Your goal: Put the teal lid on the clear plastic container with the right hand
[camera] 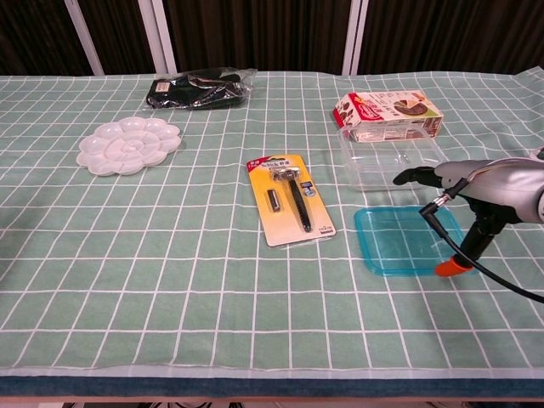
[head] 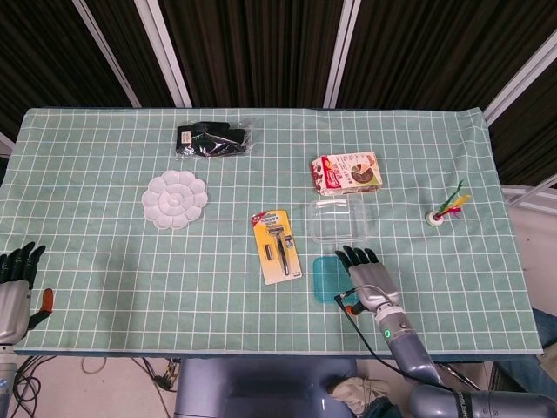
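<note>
A flat square teal lid (camera: 395, 240) (head: 325, 278) lies on the cloth near the front edge, right of centre. Just behind it stands the clear plastic container (camera: 388, 158) (head: 341, 219), with no cover on it. My right hand (camera: 476, 183) (head: 366, 278) hovers over the right part of the lid, fingers spread and pointing toward the container, holding nothing. Its orange-tipped thumb hangs down to the lid's right edge; whether it touches is unclear. My left hand (head: 17, 287) is held above the table's front left corner, fingers apart and empty.
A yellow razor card (camera: 290, 198) lies left of the lid. A snack box (camera: 388, 114) sits behind the container. A white paint palette (camera: 128, 144) and a black bag (camera: 200, 89) occupy the left and far side. A small shuttlecock toy (head: 445, 211) is at the right.
</note>
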Controlling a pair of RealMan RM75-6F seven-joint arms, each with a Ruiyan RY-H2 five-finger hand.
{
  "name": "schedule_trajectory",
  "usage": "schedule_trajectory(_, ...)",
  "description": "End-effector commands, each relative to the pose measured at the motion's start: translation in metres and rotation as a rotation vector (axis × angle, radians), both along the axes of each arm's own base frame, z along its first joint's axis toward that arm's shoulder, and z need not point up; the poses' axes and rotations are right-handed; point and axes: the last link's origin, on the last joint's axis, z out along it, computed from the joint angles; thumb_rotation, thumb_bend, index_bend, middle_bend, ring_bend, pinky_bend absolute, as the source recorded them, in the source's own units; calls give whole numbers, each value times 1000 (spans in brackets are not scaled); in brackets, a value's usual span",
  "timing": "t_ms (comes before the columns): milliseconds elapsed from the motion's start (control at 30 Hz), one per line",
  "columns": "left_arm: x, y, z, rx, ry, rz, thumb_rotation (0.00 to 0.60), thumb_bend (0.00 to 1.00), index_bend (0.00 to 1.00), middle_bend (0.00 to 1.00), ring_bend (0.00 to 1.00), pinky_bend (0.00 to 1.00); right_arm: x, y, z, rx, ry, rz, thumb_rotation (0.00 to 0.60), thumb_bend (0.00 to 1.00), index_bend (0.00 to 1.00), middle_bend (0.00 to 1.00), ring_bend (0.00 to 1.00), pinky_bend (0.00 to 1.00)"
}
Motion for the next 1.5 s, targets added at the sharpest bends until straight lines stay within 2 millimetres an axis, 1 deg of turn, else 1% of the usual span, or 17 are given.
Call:
schedule_trajectory(33, 0, 0, 0, -1, 1, 1, 600, 526, 43, 0, 0, 0, 1, -2, -4, 7, -6, -7, 600, 187, 0, 0, 0, 0)
schedule_trajectory(200, 0, 0, 0, -1, 2, 4, 600, 526, 35, 0, 0, 0, 1, -5, -7, 20, 15, -15, 600, 187, 0, 17, 0, 0)
schedule_trajectory(500, -1, 0, 0, -3, 2, 6, 600, 526, 26, 0, 0, 0, 3, -11, -14, 18, 31, -22, 600, 187, 0, 79, 0, 0)
schedule_trajectory(833, -1, 0, -1, -4, 5, 8, 600, 526, 22, 0, 0, 0, 1, -13, -16, 10, 42, -21, 600, 188, 0, 139, 0, 0)
schedule_trajectory(1333, -1, 0, -1, -5, 5, 9, 600, 526, 21, 0, 0, 0, 3, -12, -19, 16, 44, -15, 600, 187, 0, 143, 0, 0)
schedule_trajectory(1500, -1, 0, -1, -4, 6, 9, 600, 526, 21, 0, 0, 0, 1, -12, -20, 22, 50, -21, 600, 188, 0, 143, 0, 0)
